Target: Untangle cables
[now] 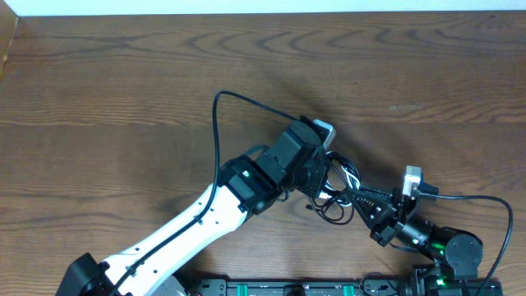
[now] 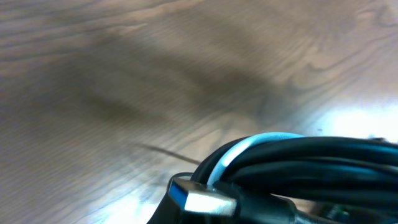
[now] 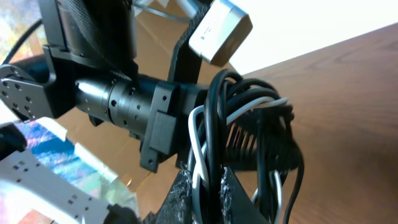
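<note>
The cables hung in one tight tangle between the two arms, right of the middle of the worktop and, as far as I could judge, lifted clear of it. The left jaws were closed and appeared from overhead to be pinching the tangle's left side. The left wrist view showed the white cord and black cords packed together above a silver plug end, though the pinch itself was out of sight. The right jaws were closed on the opposite side, with white and black strands running together between the pads. That was the main worry: each grip seemed to hold several strands at once, so drawing the arms apart would likely cinch the knot rather than open it. The plug end (blunt and wider than the cord) could catch in a loop and stop a strand sliding free. A hard pull might strain a cord at its plug, or a thin cord might slip from the jaws and drop the whole bundle. The arms were also very close, so a twist risked knocking the left arm against the right arm. The left arm's own thicker cable also arched near enough to be snagged.
</note>
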`<action>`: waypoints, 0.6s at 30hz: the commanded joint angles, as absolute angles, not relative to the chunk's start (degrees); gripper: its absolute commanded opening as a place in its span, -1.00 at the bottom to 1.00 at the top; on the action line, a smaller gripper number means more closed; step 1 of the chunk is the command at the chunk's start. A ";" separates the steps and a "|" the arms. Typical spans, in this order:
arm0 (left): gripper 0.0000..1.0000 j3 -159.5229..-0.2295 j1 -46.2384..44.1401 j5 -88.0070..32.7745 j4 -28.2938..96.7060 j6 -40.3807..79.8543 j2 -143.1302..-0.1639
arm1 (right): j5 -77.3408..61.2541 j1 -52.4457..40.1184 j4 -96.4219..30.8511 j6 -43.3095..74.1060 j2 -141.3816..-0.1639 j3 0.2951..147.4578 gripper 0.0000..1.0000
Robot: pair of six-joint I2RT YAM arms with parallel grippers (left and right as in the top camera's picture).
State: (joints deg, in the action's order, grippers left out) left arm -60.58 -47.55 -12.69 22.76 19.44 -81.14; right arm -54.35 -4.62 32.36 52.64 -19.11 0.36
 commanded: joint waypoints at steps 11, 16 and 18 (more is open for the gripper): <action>-0.85 -60.23 -37.74 16.14 28.62 41.08 -82.74 | -64.86 -4.97 26.02 45.21 -17.63 0.32 -0.98; -0.84 -60.23 -33.41 7.64 28.64 41.91 -82.74 | -62.22 -4.97 16.16 42.09 -17.63 0.32 -0.98; -0.85 -60.23 -33.01 1.37 28.67 41.45 -82.74 | -59.40 -4.97 12.64 42.09 -17.63 0.32 -0.96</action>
State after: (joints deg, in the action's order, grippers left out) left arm -60.66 -33.71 9.23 28.67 39.59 -83.00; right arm -62.59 -4.80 14.85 44.64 -17.87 0.36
